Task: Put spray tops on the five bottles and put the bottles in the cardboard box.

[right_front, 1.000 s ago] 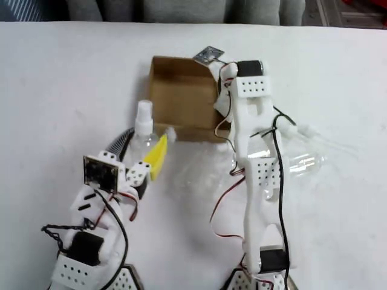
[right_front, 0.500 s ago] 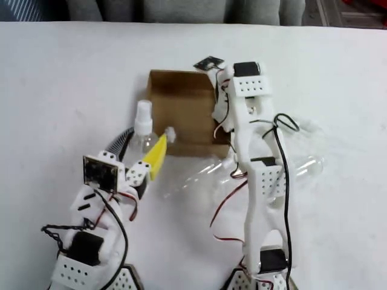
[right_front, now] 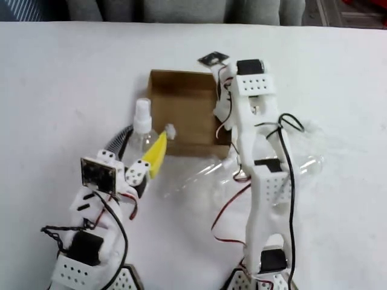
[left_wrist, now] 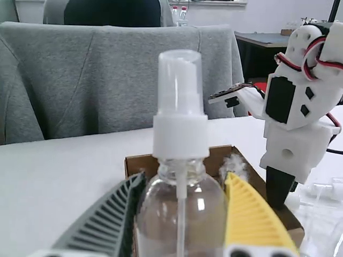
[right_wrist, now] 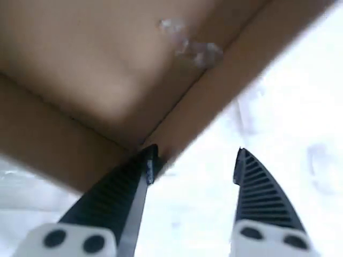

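A clear bottle with a white spray top stands upright just left of the cardboard box. My left gripper is shut on the bottle's body, with the grey finger on one side and the yellow finger on the other. My right gripper is open at the box's right wall. One black finger touches the wall's edge and the other hangs outside over the table. In the high view the right gripper is at the box's right side.
Two clear bottles without tops lie on the table, one in front of the box and one to the right of the right arm. A grey chair back stands beyond the far table edge.
The right arm has moved only a little along the box's right side. The box has slid a little toward the near side. The left gripper and its bottle have kept still.
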`<state>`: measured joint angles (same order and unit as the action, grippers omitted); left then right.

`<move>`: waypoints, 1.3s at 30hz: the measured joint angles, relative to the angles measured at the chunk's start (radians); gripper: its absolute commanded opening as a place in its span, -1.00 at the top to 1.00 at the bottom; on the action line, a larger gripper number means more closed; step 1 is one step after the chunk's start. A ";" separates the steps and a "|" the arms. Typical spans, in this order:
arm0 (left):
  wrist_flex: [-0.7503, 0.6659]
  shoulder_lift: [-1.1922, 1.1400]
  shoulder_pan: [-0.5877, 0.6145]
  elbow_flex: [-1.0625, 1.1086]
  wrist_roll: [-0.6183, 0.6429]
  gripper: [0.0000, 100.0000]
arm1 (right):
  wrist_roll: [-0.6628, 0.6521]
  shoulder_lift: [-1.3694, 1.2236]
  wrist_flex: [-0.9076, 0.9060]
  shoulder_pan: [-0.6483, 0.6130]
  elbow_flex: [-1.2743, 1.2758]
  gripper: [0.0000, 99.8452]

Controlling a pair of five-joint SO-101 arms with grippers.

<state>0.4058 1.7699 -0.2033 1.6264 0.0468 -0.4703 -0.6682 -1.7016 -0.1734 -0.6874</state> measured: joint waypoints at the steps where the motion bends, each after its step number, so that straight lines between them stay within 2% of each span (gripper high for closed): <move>1: -0.011 0.000 0.008 0.000 0.000 0.95 | 0.014 0.035 0.000 0.000 0.035 0.63; 4: -0.031 0.000 0.028 0.000 0.000 0.95 | 0.069 0.150 0.000 -0.002 0.161 0.67; 10: -0.048 0.000 0.035 0.000 0.000 0.95 | 0.126 0.371 0.015 -0.002 0.427 0.98; 18: -0.051 0.000 0.035 0.000 0.003 0.96 | 0.129 0.634 0.157 -0.002 0.827 0.97; 23: -0.043 -0.017 0.035 -0.040 0.048 0.96 | 0.204 0.884 0.255 -0.021 1.045 0.97; 27: -0.038 -0.155 0.037 -0.163 0.121 0.96 | 0.250 1.094 0.342 -0.091 1.204 0.97; 35: -0.043 -0.618 0.038 -0.491 0.143 0.96 | 0.262 1.478 0.509 -0.189 1.462 0.97; 39: -0.150 -0.847 0.020 -0.609 0.143 0.96 | 0.265 1.702 0.638 -0.258 1.637 0.97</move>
<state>0.2555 0.9229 -0.1834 1.0173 0.1895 -0.2048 1.0334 -1.0633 -0.4312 0.9498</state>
